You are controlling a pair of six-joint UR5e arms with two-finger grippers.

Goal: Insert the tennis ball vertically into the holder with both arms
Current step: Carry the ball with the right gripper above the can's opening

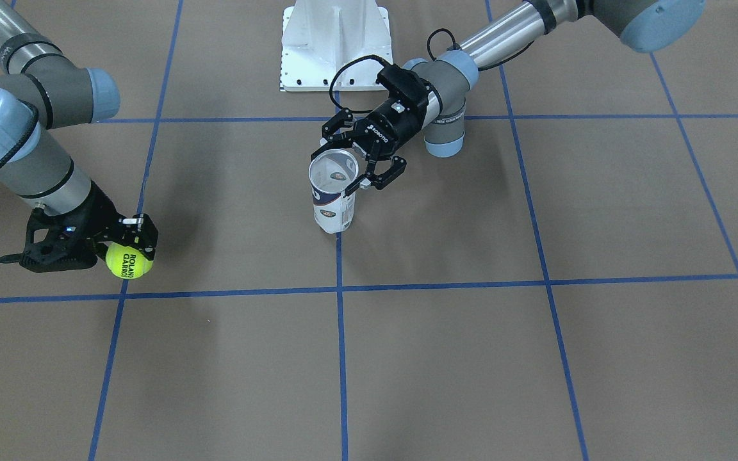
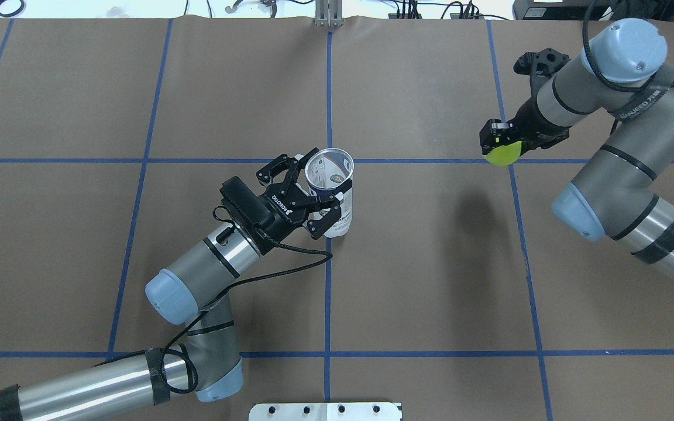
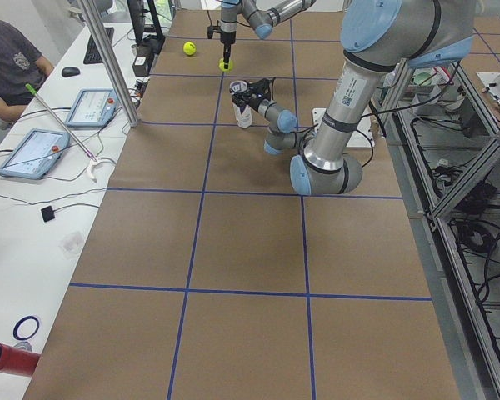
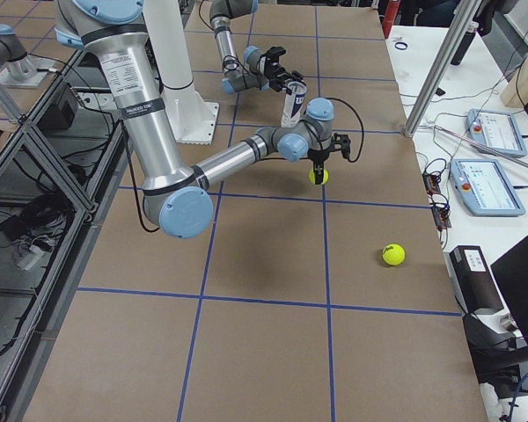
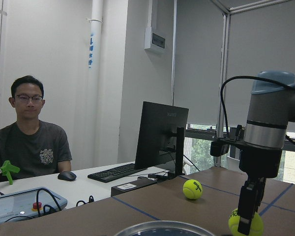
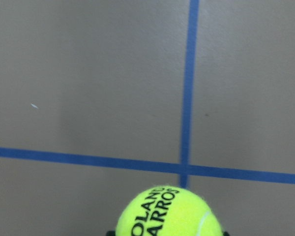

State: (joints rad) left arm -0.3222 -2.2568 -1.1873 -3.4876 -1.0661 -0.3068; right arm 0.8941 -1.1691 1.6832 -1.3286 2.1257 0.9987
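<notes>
The holder (image 1: 332, 192), a clear can with a white and navy label, stands upright near the table's middle with its mouth up. My left gripper (image 1: 337, 168) comes in level and is shut on the holder (image 2: 332, 181), one finger on each side just below the rim. Far off to the robot's right, my right gripper (image 1: 131, 251) points down and is shut on the tennis ball (image 1: 129, 261), which is yellow-green with black print. The tennis ball (image 6: 167, 214) hangs a little above the brown table. From the left wrist view only the holder's rim (image 5: 152, 228) shows.
A second yellow-green ball (image 4: 392, 254) lies loose near the far table edge. The white pedestal base (image 1: 334, 45) stands on the robot's side. Blue tape lines grid the table. A person (image 5: 32, 142) sits at a desk with tablets and a monitor beyond the table.
</notes>
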